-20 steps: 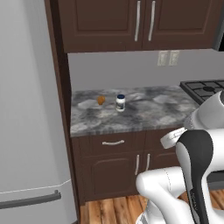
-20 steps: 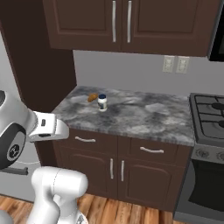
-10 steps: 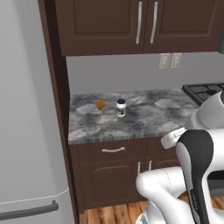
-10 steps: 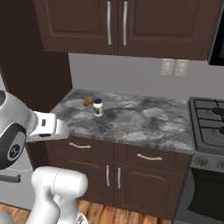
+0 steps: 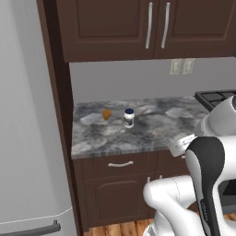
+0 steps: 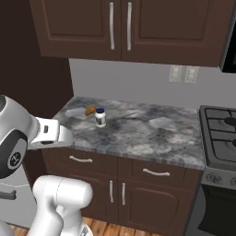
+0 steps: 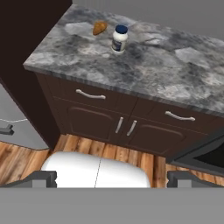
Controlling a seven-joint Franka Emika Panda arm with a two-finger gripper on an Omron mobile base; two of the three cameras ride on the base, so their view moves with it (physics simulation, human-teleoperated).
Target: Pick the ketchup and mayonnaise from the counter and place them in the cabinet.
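The fingers (image 7: 112, 179) stand wide apart and empty, hanging low in front of the table's (image 7: 175, 70) drawers. Far ahead of them, near the table's back left corner, the mayonnaise (image 7: 119, 38) jar stands upright with a dark lid. Just beside it to the left lies a small orange-brown thing (image 7: 99, 28), apparently the ketchup.

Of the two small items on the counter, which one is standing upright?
The white jar with the dark lid stands upright; the orange-brown item beside it, nearer the wall, lies on its side.
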